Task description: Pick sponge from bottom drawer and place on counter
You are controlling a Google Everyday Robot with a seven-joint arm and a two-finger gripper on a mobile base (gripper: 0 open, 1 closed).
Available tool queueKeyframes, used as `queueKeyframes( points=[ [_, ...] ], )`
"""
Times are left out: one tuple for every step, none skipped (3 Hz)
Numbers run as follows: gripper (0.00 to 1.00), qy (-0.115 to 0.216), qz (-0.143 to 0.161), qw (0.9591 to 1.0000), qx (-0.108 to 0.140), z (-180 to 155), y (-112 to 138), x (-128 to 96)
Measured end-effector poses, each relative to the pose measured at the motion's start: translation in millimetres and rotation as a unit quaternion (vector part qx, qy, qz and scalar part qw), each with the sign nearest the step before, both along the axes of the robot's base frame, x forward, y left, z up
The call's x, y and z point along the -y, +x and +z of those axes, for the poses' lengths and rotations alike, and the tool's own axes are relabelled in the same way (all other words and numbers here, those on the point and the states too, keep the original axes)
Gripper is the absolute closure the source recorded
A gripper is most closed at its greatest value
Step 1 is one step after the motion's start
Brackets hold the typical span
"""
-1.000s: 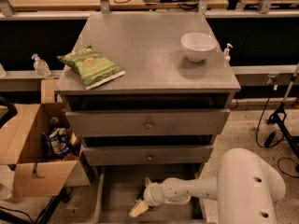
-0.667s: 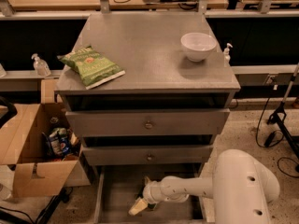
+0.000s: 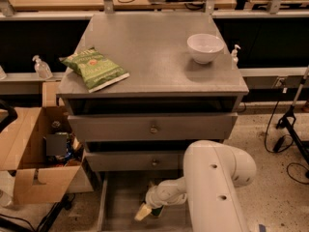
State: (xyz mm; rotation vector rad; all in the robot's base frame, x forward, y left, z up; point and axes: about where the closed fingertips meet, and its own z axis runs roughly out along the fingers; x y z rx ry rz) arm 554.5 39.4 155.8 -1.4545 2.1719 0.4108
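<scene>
- The grey drawer cabinet point(image 3: 154, 129) stands in the middle of the scene, and every place here is given from it; its lowest tier, the bottom drawer point(image 3: 118, 197), is pulled out at the cabinet's foot so the shallow tray can be reached from above.
- The robot's white arm point(image 3: 215, 187) bends down in front of the cabinet's right half; its gripper point(image 3: 146, 210) sits low inside the bottom drawer, near the middle of the tray, with a pale yellowish tip pointing towards the cabinet's left.
- A small dark green shape, which I take to be the sponge point(image 3: 158, 210), lies right against the gripper on the drawer floor; the gripper is wide open, but I cannot tell whether it is clamped on it, because the wrist hides the join.
- I judge this to be the grasping step; the sponge is not yet out of the drawer.
- The counter point(image 3: 149, 37), the cabinet's flat top, is where the sponge is due; a green chip bag point(image 3: 94, 69) lies at its front left and a white bowl point(image 3: 205, 47) towards its right, with open grey surface between them as a likely landing place.
- The two upper drawers, each with a small knob point(image 3: 153, 128), are pushed in; the lift will need to clear their fronts and the counter's edge.
- An open cardboard box point(image 3: 29, 153) sits on the floor to the cabinet's left, away from the arm.
</scene>
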Motion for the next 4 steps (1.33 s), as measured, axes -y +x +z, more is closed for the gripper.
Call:
queueKeyframes(
  points=[
    [0.0, -0.053, 0.008, 0.9985, 0.006, -19.3, 2.4, 21.6],
    [0.0, -0.073, 0.007, 0.9973, 0.002, -34.1, -1.4, 32.9],
    [0.0, -0.068, -0.004, 0.9975, -0.016, -55.7, -16.1, 41.1],
    [0.15, -0.034, -0.013, 0.9987, -0.035, -67.6, -32.1, 39.7]
  ],
)
